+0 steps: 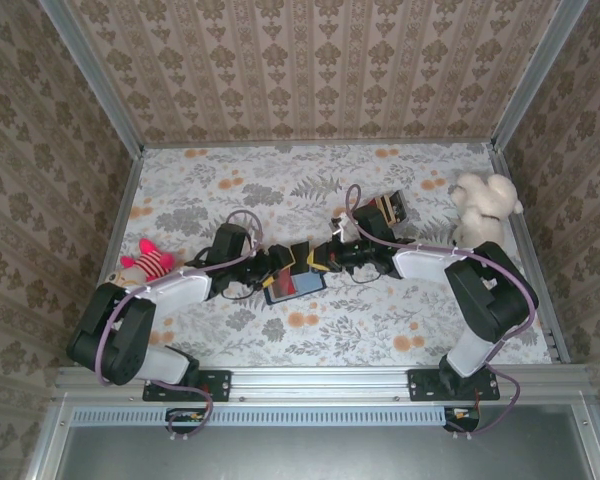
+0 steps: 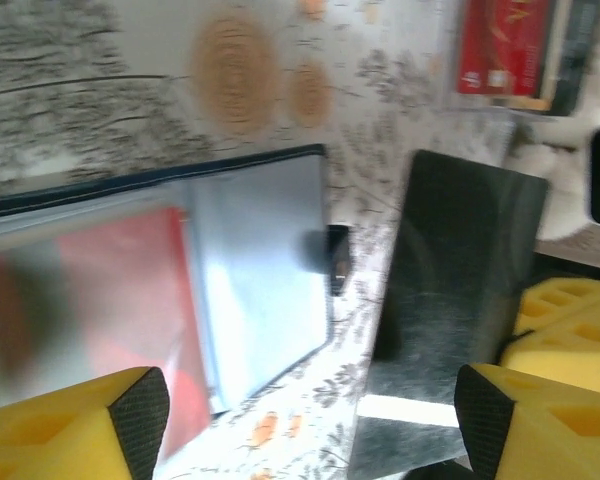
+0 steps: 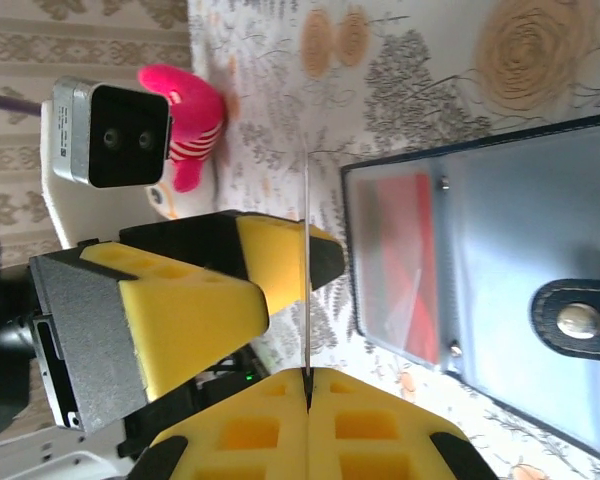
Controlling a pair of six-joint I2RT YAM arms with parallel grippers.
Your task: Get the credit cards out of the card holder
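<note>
The card holder (image 1: 293,285) lies open on the floral table, a red credit card (image 3: 405,260) still in its blue slot, its closing tab (image 3: 578,320) to one side. Just behind the holder, both grippers meet. My right gripper (image 3: 307,377) is shut on a thin dark credit card (image 3: 307,250), seen edge-on. In the left wrist view that dark card (image 2: 460,270) faces the camera, upright above the table beside the holder (image 2: 260,290). My left gripper (image 2: 310,420) is open, the dark card standing in its gap near the right finger (image 2: 500,420).
A pink plush (image 1: 148,262) lies at the left by the left arm. A white teddy (image 1: 485,205) sits at the far right, a red, cream and brown striped block (image 1: 390,207) beside it. Patterned walls enclose the table on three sides.
</note>
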